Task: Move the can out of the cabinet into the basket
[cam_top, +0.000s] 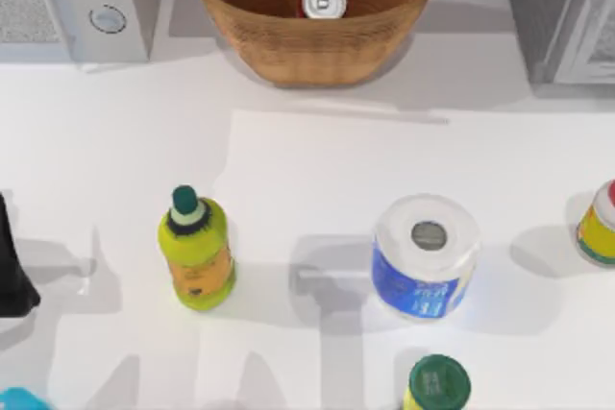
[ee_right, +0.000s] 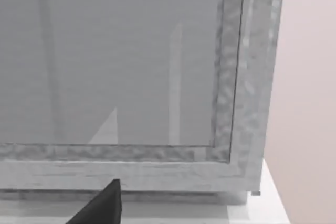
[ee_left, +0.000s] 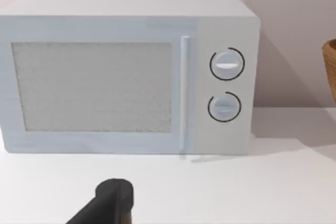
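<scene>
The can [cam_top: 324, 0] stands upright inside the woven basket [cam_top: 288, 45] at the back middle of the table, its silver pull-tab top facing up. The grey cabinet [cam_top: 538, 7] stands at the back right; the right wrist view looks straight at its framed door panel [ee_right: 121, 61] from close by, and the door looks shut. A dark part of my right gripper [ee_right: 105, 205] shows low in that view, in front of the cabinet's base. My left arm [cam_top: 12, 271] is parked at the table's left edge, and a dark part of its gripper [ee_left: 113, 203] points towards the white appliance.
A white appliance with two round knobs [cam_top: 67, 2] fills the back left. A yellow-green bottle [cam_top: 196, 249], a toilet roll [cam_top: 426, 254] and a green-lidded jar [cam_top: 437, 384] stand on the front half. A red-and-yellow container [cam_top: 601, 223] sits at the right edge.
</scene>
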### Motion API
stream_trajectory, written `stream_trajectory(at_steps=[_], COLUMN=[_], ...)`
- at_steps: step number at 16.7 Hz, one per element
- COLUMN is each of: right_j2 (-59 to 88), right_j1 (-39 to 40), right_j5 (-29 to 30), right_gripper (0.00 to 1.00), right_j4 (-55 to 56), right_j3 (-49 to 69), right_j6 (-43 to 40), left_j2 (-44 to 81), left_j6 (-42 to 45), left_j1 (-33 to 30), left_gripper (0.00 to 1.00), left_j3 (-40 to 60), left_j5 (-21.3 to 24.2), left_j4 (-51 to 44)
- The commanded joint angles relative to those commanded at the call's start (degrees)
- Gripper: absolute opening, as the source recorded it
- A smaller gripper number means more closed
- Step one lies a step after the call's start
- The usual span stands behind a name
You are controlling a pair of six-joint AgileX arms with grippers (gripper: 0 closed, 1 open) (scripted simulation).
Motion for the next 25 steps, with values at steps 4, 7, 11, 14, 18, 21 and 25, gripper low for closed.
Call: stream_trajectory(at_steps=[4, 7, 11, 14, 18, 21, 25], right_j2=[-1.43, -1.94, -3.41, -5.52, -8.89, -10.77, -11.21], right_j1=[-0.83, -1.53, -2.04, -1.96, -1.48, -1.1, -1.0], right_j5=[-1.23, -1.69, -1.89, -1.75, -1.31, -0.95, -0.86], right_gripper=[1.0, 1.0, 1.0, 1.0, 1.0, 1.0, 1.0], right_j4=[-10.13, -23.73, -46.51, -63.69, -81.06, -87.92, -89.37], right_j3=[10.38, 22.39, 40.8, 54.39, 69.15, 75.69, 77.1], right_j6=[0.07, 0.0, -0.07, -0.08, -0.07, -0.07, -0.07], left_j2=[0.0, 0.0, 0.0, 0.0, 0.0, 0.0, 0.0], left_j6=[0.0, 0.0, 0.0, 0.0, 0.0, 0.0, 0.0], left_j1=[0.0, 0.0, 0.0, 0.0, 0.0, 0.0, 0.0], left_gripper=[1.0, 1.0, 1.0, 1.0, 1.0, 1.0, 1.0], left_j3=[0.0, 0.0, 0.0, 0.0, 0.0, 0.0, 0.0], left_j5=[0.0, 0.0, 0.0, 0.0, 0.0, 0.0, 0.0], left_j4=[0.0, 0.0, 0.0, 0.0, 0.0, 0.0, 0.0])
